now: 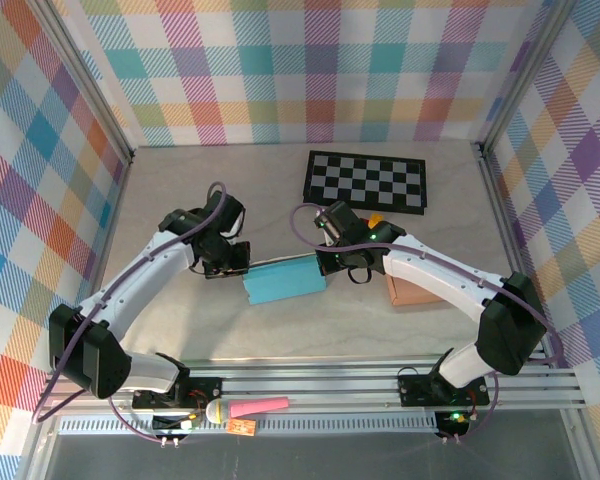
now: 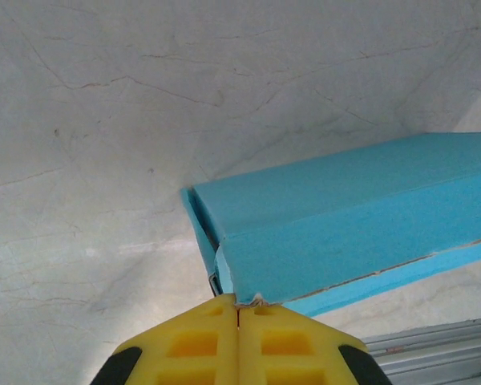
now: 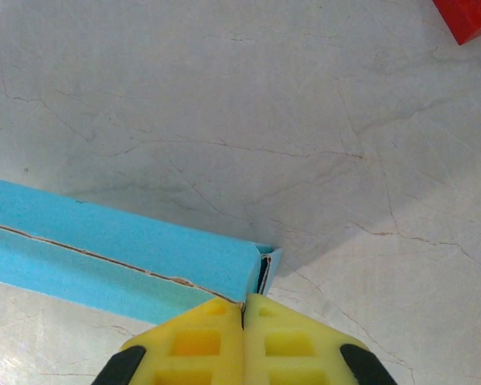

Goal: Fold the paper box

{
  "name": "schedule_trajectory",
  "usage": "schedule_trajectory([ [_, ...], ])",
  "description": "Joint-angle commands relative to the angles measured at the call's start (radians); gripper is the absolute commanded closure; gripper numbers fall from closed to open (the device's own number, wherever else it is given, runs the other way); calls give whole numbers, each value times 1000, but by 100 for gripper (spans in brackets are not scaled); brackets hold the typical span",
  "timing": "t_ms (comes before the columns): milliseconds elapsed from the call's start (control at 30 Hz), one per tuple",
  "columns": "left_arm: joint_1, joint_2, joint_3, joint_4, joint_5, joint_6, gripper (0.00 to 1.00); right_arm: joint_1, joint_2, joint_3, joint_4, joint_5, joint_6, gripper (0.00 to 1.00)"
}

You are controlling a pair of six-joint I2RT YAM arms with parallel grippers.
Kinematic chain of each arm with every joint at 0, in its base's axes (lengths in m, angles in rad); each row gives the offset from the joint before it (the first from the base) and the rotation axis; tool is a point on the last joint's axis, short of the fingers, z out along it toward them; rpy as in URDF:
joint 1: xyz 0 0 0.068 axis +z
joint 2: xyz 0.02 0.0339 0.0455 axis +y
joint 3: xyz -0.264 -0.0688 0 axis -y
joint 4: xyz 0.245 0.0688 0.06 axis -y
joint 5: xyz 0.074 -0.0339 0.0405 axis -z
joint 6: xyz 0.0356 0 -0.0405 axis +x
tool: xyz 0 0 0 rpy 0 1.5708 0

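Note:
The paper box (image 1: pixel 285 282) is light blue, long and flat, and is held up by both my grippers above the middle of the table. My left gripper (image 1: pixel 232 268) is shut at the box's left end. In the left wrist view its yellow fingertips (image 2: pixel 239 303) touch the lower corner of the box (image 2: pixel 353 216), where the paper is slightly crumpled. At the right end my right gripper (image 1: pixel 330 262) is shut too. In the right wrist view its tips (image 3: pixel 243 303) meet the box (image 3: pixel 128 241) at the near corner, beside the open end flap. A seam runs along the box's top face.
A black-and-white checkerboard (image 1: pixel 366 180) lies at the back right. A brown cardboard block (image 1: pixel 412 290) sits under the right arm, and a red block (image 3: pixel 469 18) lies beyond the right gripper. Metal rails (image 1: pixel 330 385) cross the near edge. Plaid walls enclose the table.

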Motion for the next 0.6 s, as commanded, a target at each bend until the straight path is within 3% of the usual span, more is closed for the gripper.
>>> schedule_trajectory([
  [0,3,-7,-46,-24,24,33,100,11,12,-31,-33,-47,-6,100],
  [333,-6,-21,-92,-17,-2,50,100,10,12,-12,-74,-64,24,99],
  [433,-14,-21,-92,-17,-15,48,100,10,7,0,-96,-70,49,93],
  [567,-21,-28,-90,-17,-27,42,100,8,-26,18,-136,-80,115,75],
])
